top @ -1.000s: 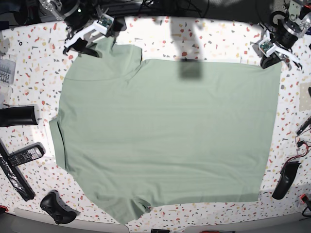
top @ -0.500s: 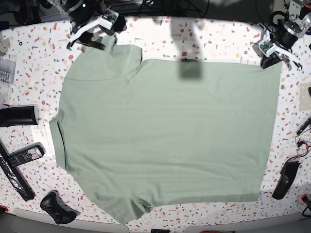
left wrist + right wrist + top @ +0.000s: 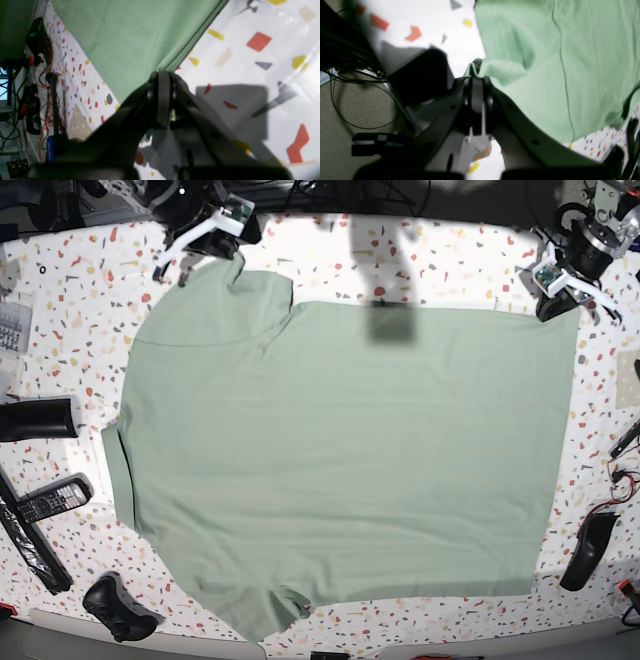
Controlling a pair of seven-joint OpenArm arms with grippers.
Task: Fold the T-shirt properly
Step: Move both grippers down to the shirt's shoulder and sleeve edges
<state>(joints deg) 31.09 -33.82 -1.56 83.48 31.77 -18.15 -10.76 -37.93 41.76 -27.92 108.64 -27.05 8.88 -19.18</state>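
Left wrist: I see my left pincer (image 3: 161,82) clamped on the shirt (image 3: 130,37) corner; no writing shows, and its lower body is a dark blur.

Right wrist: my right pincer (image 3: 477,82) is pinched shut on a bunched sleeve edge; a white tag (image 3: 472,147) below is unreadable.

Base: the shirt (image 3: 340,460) lies flat on the speckled surface (image 3: 450,260), both pincers at its far corners.

Both arms are black with white brackets; each pincer (image 3: 162,100) has dark, smooth, matte curved fingers (image 3: 520,130).
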